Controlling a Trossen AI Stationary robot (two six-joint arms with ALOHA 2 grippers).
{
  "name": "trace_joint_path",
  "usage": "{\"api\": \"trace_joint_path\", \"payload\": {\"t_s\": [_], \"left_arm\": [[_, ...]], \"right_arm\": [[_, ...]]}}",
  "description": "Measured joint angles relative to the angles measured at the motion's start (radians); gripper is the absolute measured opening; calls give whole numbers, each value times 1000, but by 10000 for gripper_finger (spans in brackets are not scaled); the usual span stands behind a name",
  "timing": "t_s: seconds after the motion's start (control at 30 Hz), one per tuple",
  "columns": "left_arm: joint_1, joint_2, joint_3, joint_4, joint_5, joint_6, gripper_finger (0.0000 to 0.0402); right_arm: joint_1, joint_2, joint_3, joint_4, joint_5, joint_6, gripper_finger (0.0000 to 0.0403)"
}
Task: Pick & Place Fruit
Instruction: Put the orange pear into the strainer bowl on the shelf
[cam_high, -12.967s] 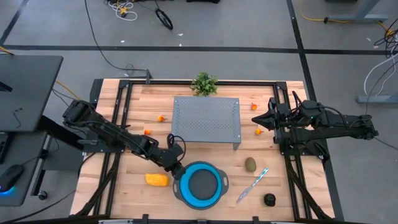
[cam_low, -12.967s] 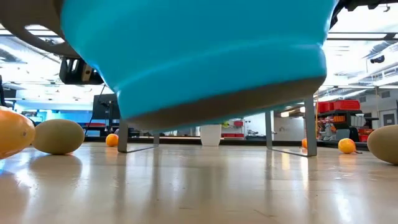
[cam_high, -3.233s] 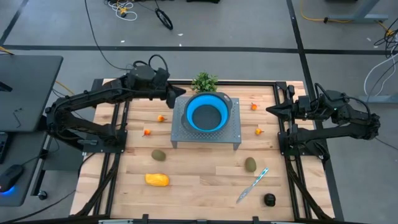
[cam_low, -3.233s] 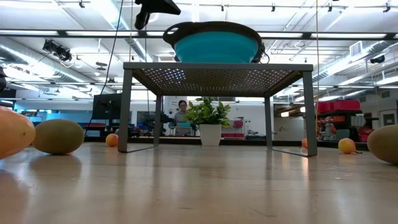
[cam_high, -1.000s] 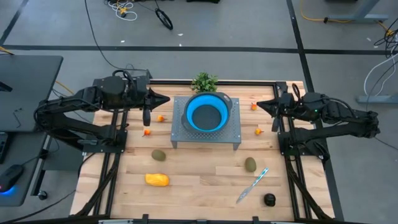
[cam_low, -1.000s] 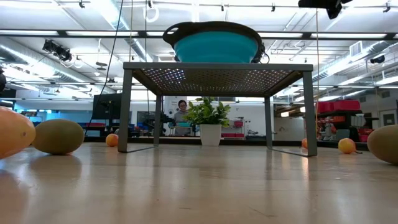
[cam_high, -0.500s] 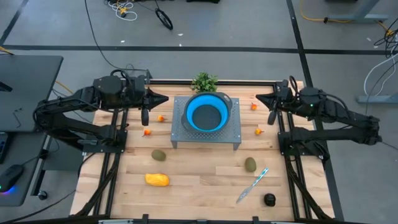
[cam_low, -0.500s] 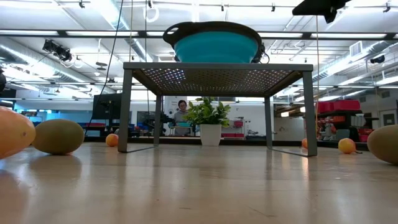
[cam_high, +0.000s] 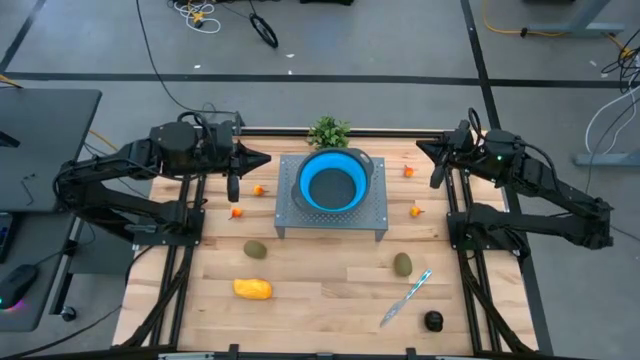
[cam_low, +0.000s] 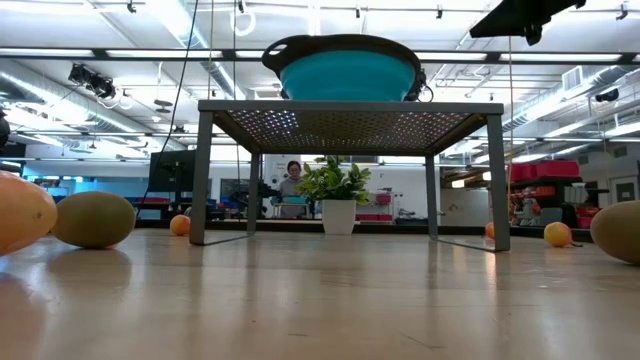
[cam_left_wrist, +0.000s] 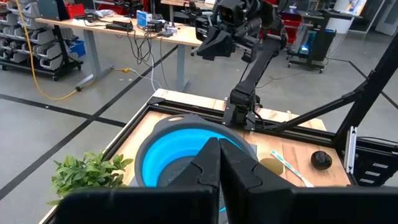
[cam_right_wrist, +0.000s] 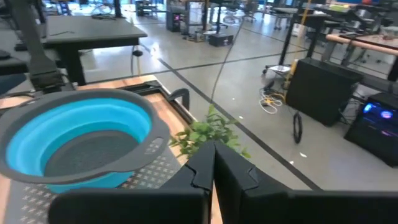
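Near-black, one round fruit (cam_high: 433, 320) is sitting closest to me at the front right corner of the wooden table (cam_high: 320, 300), with the knife (cam_high: 405, 297) lying just beside it. I'm seeing the yellow-orange oblong fruit (cam_high: 252, 289) resting at the front left, well apart from both arms. One olive-brown oval (cam_high: 256, 249) is lying behind it, and the other oval (cam_high: 402, 264) is lying right of centre. Further back, tiny orange pieces are sitting either side of the grey perforated stand (cam_high: 332, 209): two on the left (cam_high: 237, 212) (cam_high: 259, 190) and two on the right (cam_high: 415, 211) (cam_high: 408, 171). I'm watching the blue bowl (cam_high: 331, 180) sitting on top of that stand with no fruit in it. My left gripper (cam_high: 262, 159) is hovering beside the stand's back left corner, fingers pressed together and holding nothing. My right gripper (cam_high: 422, 149) is hovering over the back right edge, fingers likewise together and bare. At the far edge the green plant sprig (cam_high: 328, 132) is standing upright.
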Motion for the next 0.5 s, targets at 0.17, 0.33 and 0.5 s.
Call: {"api": "trace_joint_path", "payload": {"t_s": [0.17,0.33,0.5], "left_arm": [[0,0,0,0,0,0,4],[0,0,0,0,0,0,4],[0,0,0,0,0,8,3]], "right_arm": [[-27,0,0,-18,-4,0,15],[-38,0,0,-64,-4,26,15],[-46,4,0,-142,0,87,15]]}}
